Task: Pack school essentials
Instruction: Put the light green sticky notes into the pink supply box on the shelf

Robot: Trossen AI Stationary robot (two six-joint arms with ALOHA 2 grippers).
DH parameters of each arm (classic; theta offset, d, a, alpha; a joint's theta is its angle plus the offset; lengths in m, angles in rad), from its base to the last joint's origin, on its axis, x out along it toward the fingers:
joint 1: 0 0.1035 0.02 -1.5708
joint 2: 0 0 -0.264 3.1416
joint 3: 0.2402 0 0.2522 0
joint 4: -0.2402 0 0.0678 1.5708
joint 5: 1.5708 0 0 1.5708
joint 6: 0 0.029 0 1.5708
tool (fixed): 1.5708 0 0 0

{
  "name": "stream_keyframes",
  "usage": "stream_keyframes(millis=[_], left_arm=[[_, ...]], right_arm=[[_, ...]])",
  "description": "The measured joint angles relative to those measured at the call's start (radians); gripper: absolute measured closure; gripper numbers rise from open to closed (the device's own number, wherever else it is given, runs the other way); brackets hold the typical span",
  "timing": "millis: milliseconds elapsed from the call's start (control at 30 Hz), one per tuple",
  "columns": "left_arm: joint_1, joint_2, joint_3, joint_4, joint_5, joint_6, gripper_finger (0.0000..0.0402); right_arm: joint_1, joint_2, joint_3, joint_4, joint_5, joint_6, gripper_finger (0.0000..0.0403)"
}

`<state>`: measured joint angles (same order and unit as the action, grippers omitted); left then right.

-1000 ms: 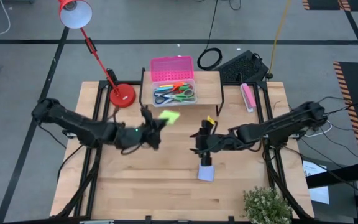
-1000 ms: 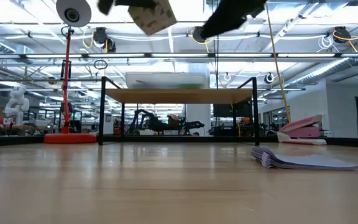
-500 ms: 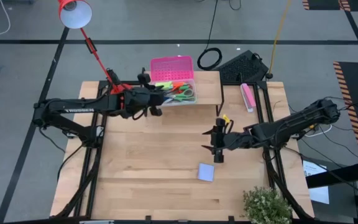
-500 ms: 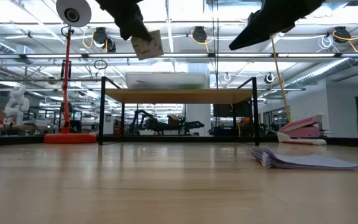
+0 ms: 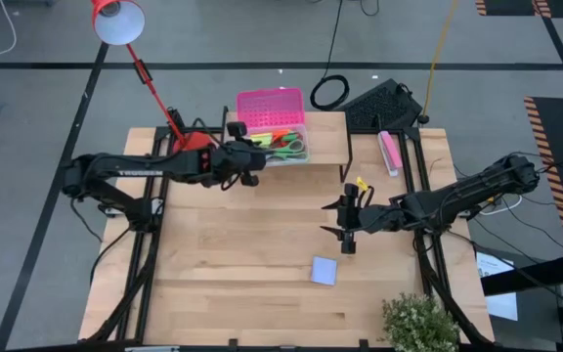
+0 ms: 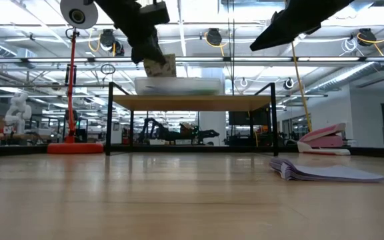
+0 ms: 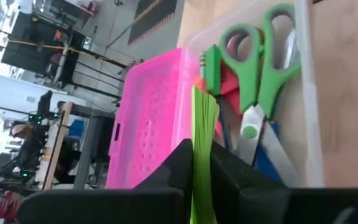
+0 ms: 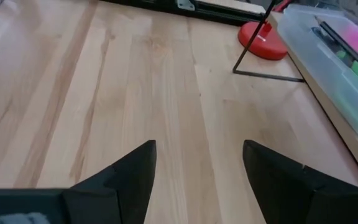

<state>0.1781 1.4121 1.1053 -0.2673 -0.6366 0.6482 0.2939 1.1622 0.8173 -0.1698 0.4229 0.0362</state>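
Note:
My left gripper [image 5: 250, 161] is shut on a green sticky-note pad [image 7: 202, 140] at the near left rim of the clear box [image 5: 274, 147] with the pink lid [image 7: 148, 118]. The box stands on a raised shelf at the table's far edge and holds green-handled scissors [image 7: 253, 74] and other stationery. A lavender sticky-note pad [image 5: 324, 271] lies flat on the table. My right gripper [image 5: 346, 223] hangs open above the table's middle, to the right of and beyond that pad, holding nothing. My left gripper pinches the green pad's two flat faces [image 7: 199, 163] between its two fingers, so the wrist view sees the pad edge-on. The fingers reach in from the table's left. The pad [image 6: 160, 67] sticks out below the fingers, lifted clear, just above the box.
A red desk lamp stands with its base [image 5: 194, 147] left of the shelf. A pink oblong object [image 5: 390, 152] lies at the far right. A potted plant [image 5: 418, 323] stands at the near right corner. The near half of the table is bare wood [image 5: 233, 284] but for the plant and the lavender pad.
My left gripper has carried the green pad from above the table's middle toward the far edge, up to the box on the shelf, and has turned on the way. My right gripper has drawn away from the lavender pad toward the right edge; the pad stays on the table.

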Motion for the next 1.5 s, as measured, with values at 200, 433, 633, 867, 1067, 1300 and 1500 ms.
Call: stream_keyframes(millis=[200,433,633,867,1067,1300,1500], left_arm=[[0.004,0.011,0.000,-0.028,-0.056,0.004,0.0361],[0.007,0.010,0.000,-0.040,-0.032,0.000,0.0360],[0.014,0.010,0.000,-0.053,0.006,-0.016,0.0359],[0.013,0.010,0.000,-0.055,0.008,-0.014,0.0306],[-0.006,0.010,0.001,-0.052,0.008,-0.048,0.0236],[-0.052,-0.003,0.001,-0.043,0.012,-0.061,0.0214],[-0.117,-0.026,0.052,-0.050,0.026,-0.141,0.0213]], right_arm=[[0.000,0.000,0.000,0.024,0.000,-0.016,0.0170],[0.000,0.000,0.000,0.024,0.000,-0.017,0.0170],[0.000,0.000,0.000,0.024,-0.001,-0.017,0.0170],[0.000,0.000,0.000,0.024,-0.001,-0.016,0.0170],[0.011,0.000,0.000,0.015,-0.007,0.017,0.0170],[0.054,0.001,0.000,-0.007,-0.008,0.085,0.0170],[0.124,0.001,0.000,-0.087,-0.008,0.185,0.0170]])
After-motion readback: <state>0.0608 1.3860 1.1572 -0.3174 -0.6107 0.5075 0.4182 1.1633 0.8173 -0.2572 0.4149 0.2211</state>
